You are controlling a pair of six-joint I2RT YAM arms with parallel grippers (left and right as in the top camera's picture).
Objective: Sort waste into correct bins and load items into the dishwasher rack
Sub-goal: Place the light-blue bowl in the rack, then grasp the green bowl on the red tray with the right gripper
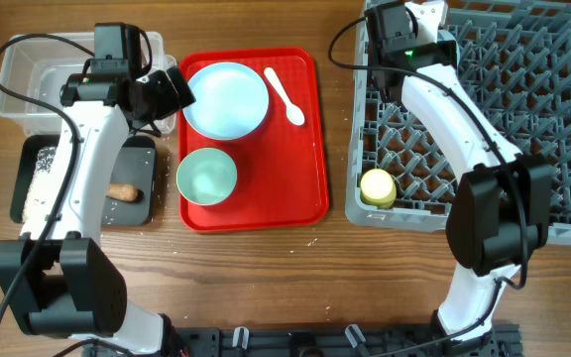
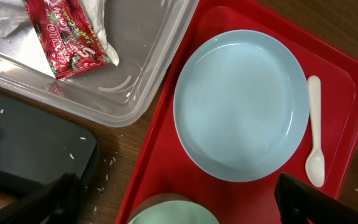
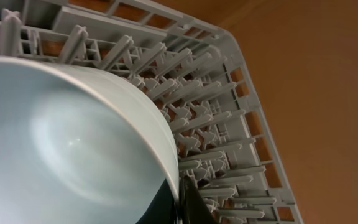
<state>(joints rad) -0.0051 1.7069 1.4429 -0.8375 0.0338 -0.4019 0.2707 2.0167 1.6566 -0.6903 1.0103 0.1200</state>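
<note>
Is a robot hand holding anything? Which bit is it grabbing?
The right gripper pinches a pale blue-green bowl by its rim, at the dishwasher rack. The left gripper is open and holds nothing.

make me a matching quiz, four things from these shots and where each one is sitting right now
Things
1. plate
2. cup
3. wrapper
4. sausage scrap

Places
A. black tray
B. rack
C. red tray
D. clear tub

Pairs: 1-C, 2-B, 3-D, 4-A
</note>
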